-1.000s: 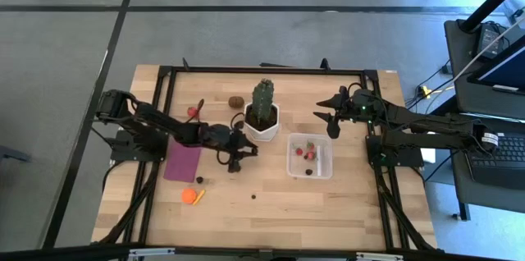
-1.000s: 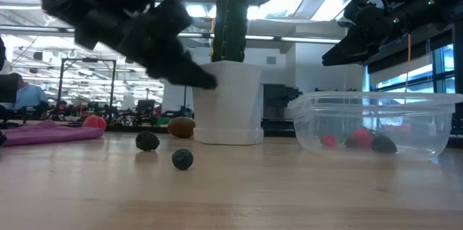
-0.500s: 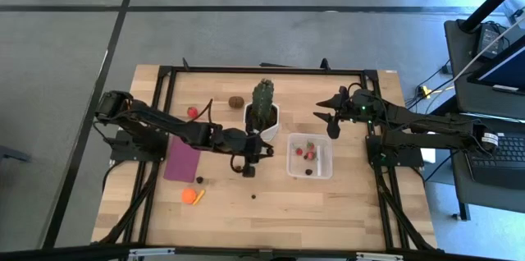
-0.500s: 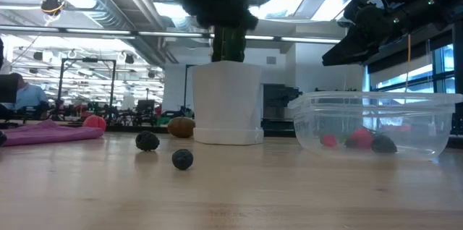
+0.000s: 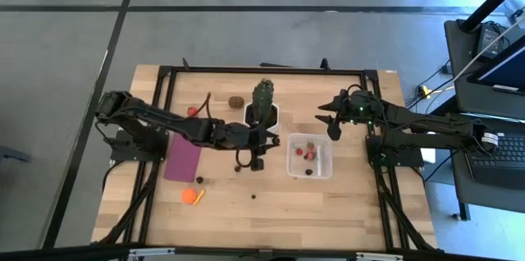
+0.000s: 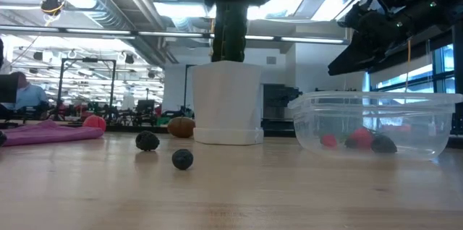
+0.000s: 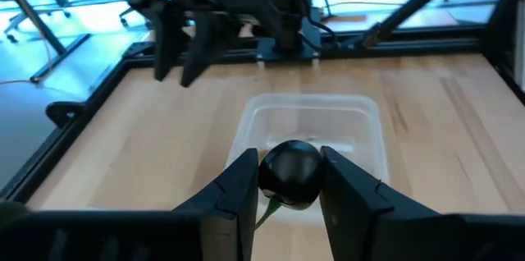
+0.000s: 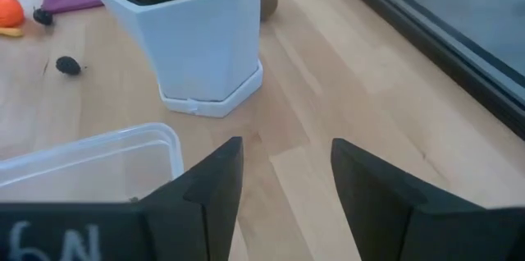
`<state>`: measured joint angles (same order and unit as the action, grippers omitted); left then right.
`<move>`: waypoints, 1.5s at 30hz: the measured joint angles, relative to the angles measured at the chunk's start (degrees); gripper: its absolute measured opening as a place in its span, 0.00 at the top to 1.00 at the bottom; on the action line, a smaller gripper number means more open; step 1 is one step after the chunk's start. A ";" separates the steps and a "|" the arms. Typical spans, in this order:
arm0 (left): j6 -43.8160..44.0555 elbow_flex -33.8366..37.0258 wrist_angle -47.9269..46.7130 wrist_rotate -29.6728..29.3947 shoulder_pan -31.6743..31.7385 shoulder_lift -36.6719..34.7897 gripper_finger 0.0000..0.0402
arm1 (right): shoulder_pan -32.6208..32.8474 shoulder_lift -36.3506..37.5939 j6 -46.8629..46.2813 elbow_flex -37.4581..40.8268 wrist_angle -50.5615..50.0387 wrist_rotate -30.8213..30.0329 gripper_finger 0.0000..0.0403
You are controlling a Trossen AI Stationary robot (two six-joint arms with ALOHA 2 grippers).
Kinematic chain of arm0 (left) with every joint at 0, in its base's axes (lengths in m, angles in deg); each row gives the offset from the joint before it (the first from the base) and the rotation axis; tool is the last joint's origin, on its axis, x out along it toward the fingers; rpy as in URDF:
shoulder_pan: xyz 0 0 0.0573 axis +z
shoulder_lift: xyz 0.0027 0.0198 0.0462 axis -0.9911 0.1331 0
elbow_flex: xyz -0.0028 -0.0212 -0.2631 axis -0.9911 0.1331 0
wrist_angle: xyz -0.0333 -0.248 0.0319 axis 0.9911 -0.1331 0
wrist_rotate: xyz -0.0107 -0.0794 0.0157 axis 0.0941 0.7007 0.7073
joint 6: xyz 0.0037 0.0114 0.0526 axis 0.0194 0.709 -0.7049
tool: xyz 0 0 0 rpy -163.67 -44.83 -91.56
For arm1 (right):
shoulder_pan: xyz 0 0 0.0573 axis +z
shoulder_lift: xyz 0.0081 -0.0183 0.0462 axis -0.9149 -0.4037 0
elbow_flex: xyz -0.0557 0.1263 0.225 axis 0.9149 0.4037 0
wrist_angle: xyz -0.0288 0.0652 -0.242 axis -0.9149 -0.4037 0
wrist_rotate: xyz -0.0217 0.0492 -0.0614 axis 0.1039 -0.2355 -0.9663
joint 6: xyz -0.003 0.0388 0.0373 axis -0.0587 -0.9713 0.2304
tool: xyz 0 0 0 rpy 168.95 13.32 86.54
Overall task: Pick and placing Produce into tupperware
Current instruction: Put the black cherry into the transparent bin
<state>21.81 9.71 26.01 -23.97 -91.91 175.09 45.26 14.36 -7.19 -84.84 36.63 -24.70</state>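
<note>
My left gripper is shut on a dark round berry with a green stem, above the table just left of the tupperware. The clear tupperware holds red pieces and a dark one. My right gripper is open and empty, in the air by the tupperware's far right corner. On the table lie three black berries, a brown kiwi, a red piece and an orange piece. My left gripper pinches the dark berry's two sides between its two fingers. The fingers point toward the table's right, at the tupperware. The berry is lifted clear of the table, and its green stem hangs below it.
The green cactus in its white pot stands right behind my left gripper. A purple mat lies at the left. A black frame runs around the table. Bare wood lies toward the near edge.
My left gripper has gone up and toward the table's right edge, from in front of the cactus pot to the tupperware's left side.
</note>
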 joint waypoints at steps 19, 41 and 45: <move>-4.09 -17.56 -6.70 -4.50 0.60 16.77 0.75 | 0.00 0.00 -1.35 0.00 -0.88 -0.02 0.53; 0.80 -28.88 -11.41 2.84 1.70 34.71 0.75 | 0.11 0.00 -4.52 0.00 -4.50 0.46 0.53; 1.28 -28.90 -11.99 2.84 1.75 34.67 0.70 | 0.11 0.00 -4.57 0.00 -4.52 0.46 0.53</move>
<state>23.09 -19.19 14.01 -21.13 -90.16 209.75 45.37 14.36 -11.76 -84.84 32.12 -24.24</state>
